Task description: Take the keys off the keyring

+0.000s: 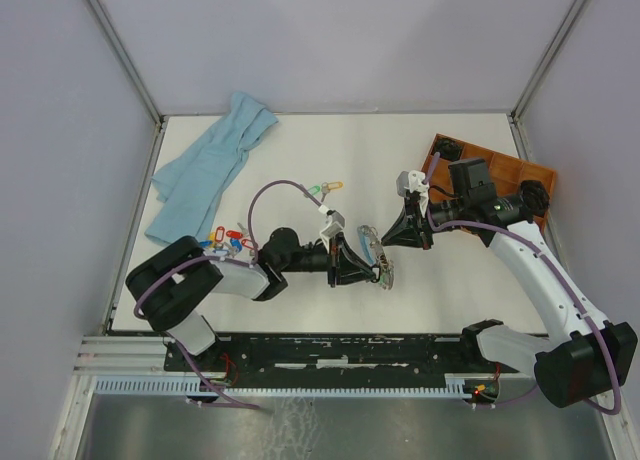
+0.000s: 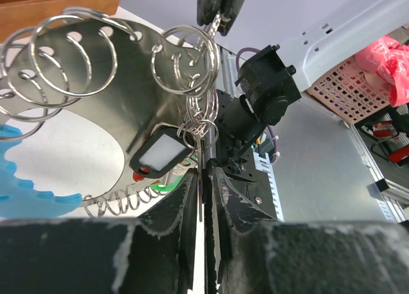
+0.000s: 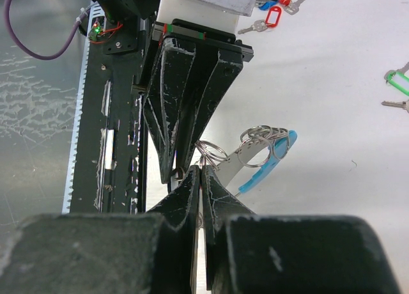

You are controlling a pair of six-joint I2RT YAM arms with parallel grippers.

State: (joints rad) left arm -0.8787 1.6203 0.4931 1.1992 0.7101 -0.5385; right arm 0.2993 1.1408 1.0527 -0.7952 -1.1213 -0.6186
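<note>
Mid-table between the arms, the keyring (image 1: 379, 263): a holed steel crescent strung with split rings (image 2: 185, 61), one edge light blue, with a black tag (image 2: 161, 150) whose white insert is plain. The left gripper (image 2: 203, 185) is nearly pressed together on a thin metal blade under the ring cluster, and the right gripper (image 3: 199, 179) pinches one split ring. Loose keys (image 1: 230, 242) with red and blue tags lie to the left.

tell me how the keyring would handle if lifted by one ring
The keyring looks rigid along its curved metal band, but its split rings link loosely, so it would probably dangle and swing. Bare metal likely makes it slippery and heavyish for its size.
</note>
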